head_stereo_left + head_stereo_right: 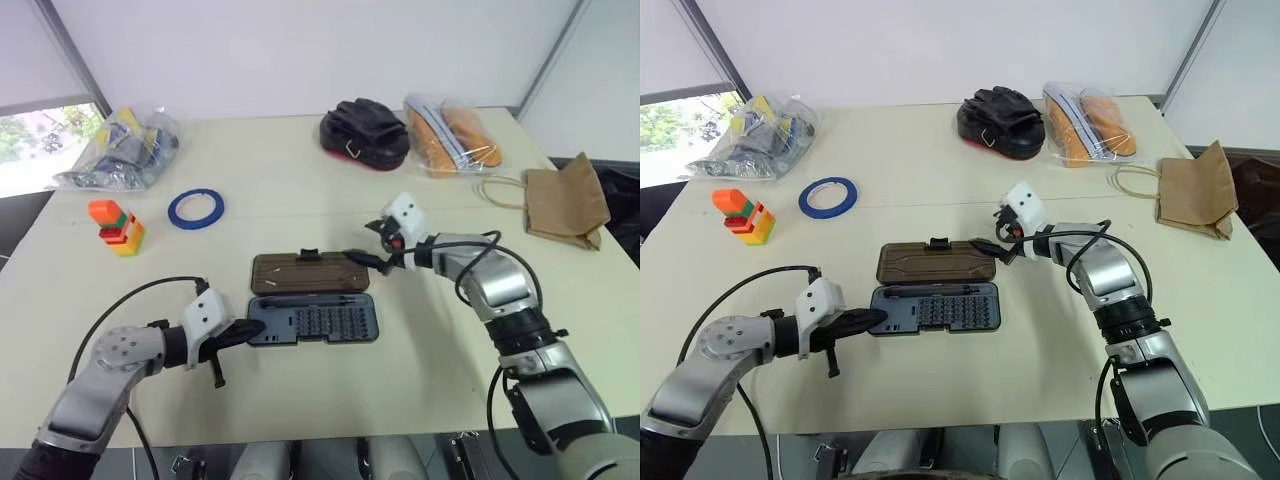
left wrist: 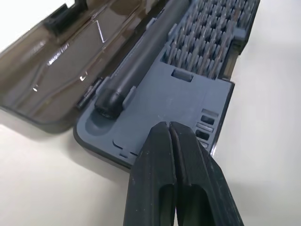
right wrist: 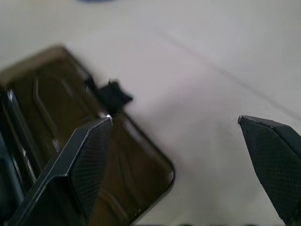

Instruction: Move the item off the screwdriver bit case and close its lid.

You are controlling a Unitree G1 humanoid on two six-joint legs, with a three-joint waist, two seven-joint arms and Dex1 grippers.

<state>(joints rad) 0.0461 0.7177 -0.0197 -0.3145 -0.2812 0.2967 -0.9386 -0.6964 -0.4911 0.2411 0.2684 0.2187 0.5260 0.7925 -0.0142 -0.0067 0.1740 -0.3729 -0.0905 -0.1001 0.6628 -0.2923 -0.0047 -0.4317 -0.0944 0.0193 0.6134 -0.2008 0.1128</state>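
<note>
- Now the case (image 1: 312,320) lies open, long axis sideways; its brown lid (image 1: 306,273) lies flat behind the tray.
- Right tool (image 1: 364,261), fingers apart, hovers at the lid's right end, nearest.
- Left tool (image 1: 252,329), fingers together, rests on the tray's left end.
- Tape ring (image 1: 196,208) lies on the worktop (image 1: 300,160), well beyond the case.

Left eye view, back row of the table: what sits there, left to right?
Clear bag → black glove → bag of orange items → paper bag.

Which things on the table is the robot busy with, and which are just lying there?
For the job:
- screwdriver bit case
- lid

Just lying about:
- blue tape ring
- colourful block stack
- black glove
- paper bag
- two plastic bags
</note>
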